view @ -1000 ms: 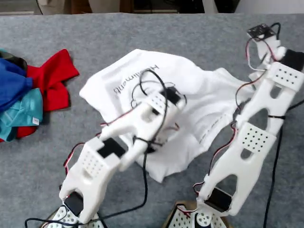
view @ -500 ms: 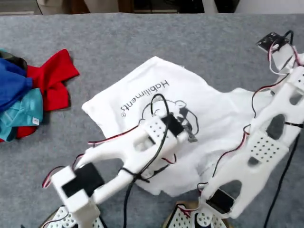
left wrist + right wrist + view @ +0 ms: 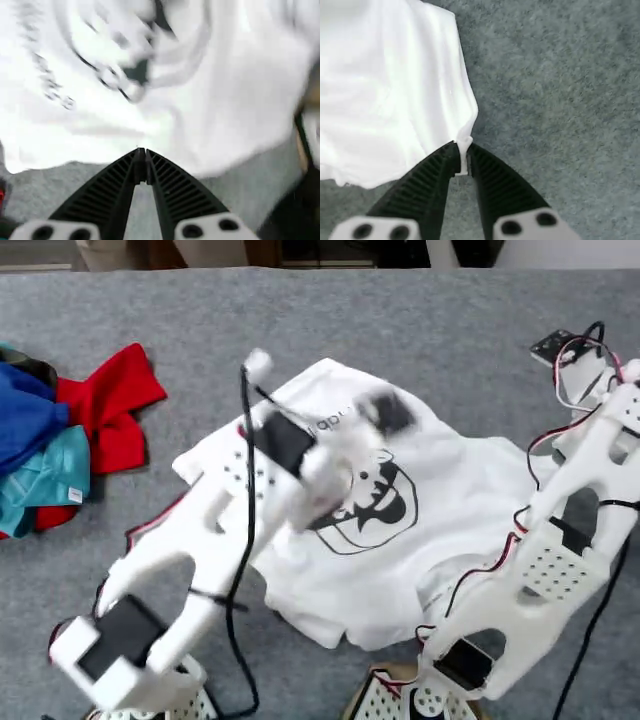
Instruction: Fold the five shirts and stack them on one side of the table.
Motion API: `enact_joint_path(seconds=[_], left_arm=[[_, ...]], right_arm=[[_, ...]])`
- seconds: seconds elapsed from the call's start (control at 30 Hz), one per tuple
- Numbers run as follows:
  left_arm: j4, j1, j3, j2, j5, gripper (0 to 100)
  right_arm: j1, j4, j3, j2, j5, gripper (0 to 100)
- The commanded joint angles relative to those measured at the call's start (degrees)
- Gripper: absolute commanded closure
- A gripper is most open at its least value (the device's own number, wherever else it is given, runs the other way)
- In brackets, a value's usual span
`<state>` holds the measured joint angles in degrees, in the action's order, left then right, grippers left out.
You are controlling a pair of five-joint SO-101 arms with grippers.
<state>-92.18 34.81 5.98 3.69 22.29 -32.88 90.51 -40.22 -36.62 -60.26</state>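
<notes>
High view: a white shirt (image 3: pixel 440 540) with a black print lies spread, somewhat rumpled, in the middle of the grey counter (image 3: pixel 450 330). At the counter's left edge, well apart from it, sits a pile of coloured shirts (image 3: pixel 60 440) in red, blue and teal. The left arm (image 3: pixel 200 540) rises from its base at the near edge and slants up over the shirt's left part, its blurred far end above the print. The right arm (image 3: pixel 560 540) stands along the shirt's right side, bent at the elbow, its wrist high by the counter's right edge.

Left wrist view: the left gripper (image 3: pixel 140 152) has its jaws pressed together, the tips meeting at the shirt's edge where white cloth gives way to grey counter. The blur hides whether any cloth is caught between them.

Right wrist view: the right gripper (image 3: pixel 462 150) is closed on a corner of the white shirt, a small tuft of cloth pinched between the tips, with the rest spreading away over the counter.
</notes>
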Motion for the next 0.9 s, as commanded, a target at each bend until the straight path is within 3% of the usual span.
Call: enact_joint_path(seconds=[0.0,0.07,0.17,0.6,0.87], left_arm=[[16.0,-5.7,5.2,-8.0,-13.4,98],[22.2,-8.3,5.6,-14.5,-20.3,98],[23.4,-10.3,7.4,-23.5,-26.0,98],[-6.4,-11.4,17.2,-46.2,-25.7,98],[-7.4,-10.8,7.5,-44.0,-20.7,98]], right_arm=[[2.2,-5.2,2.5,1.1,3.6,99.8],[3.0,-6.5,3.4,0.9,4.9,99.8],[3.7,-6.9,3.8,0.7,6.4,99.8],[4.6,-7.2,3.8,0.7,6.6,99.8],[5.4,-7.2,3.8,0.7,6.6,99.8]])
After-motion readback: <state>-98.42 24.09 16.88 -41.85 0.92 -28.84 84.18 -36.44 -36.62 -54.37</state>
